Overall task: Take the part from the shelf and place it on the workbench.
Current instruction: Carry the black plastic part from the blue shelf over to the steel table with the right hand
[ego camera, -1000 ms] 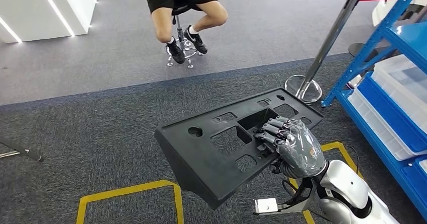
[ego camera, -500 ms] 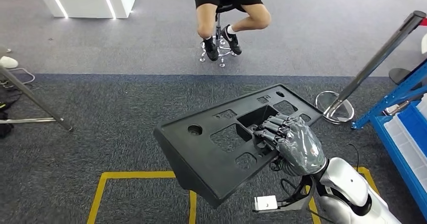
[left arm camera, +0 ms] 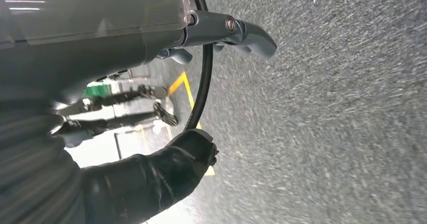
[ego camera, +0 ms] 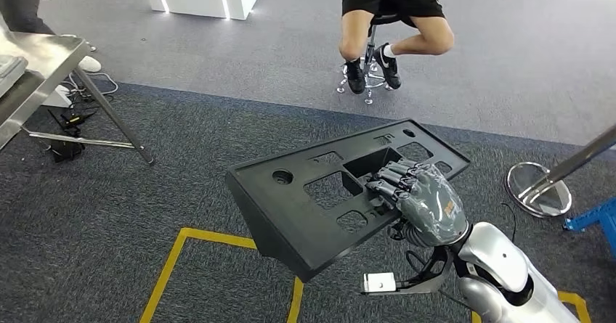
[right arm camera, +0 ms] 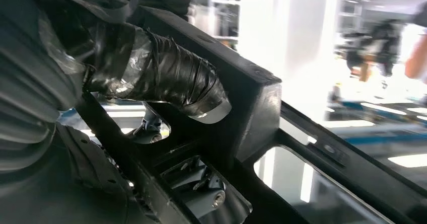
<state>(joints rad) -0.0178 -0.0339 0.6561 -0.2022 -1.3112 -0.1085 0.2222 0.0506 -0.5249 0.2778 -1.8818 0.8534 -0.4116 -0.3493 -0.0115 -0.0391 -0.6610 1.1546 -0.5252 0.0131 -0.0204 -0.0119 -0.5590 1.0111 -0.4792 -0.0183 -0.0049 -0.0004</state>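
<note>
Black part (ego camera: 319, 207) was gripped by right hand (ego camera: 425, 207), fingers (ego camera: 392, 184) clamped through its central opening; left fingers (left arm camera: 151, 181) unclear.

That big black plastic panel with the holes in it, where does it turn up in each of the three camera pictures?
Head view: the black panel lies across the middle, tilted, above the carpet.
Left wrist view: it is not in this picture.
Right wrist view: the panel runs across the frame, seen close up.
Shared landmark: the right hand gripping the panel's inner edge, its taped thumb against the panel.
</note>
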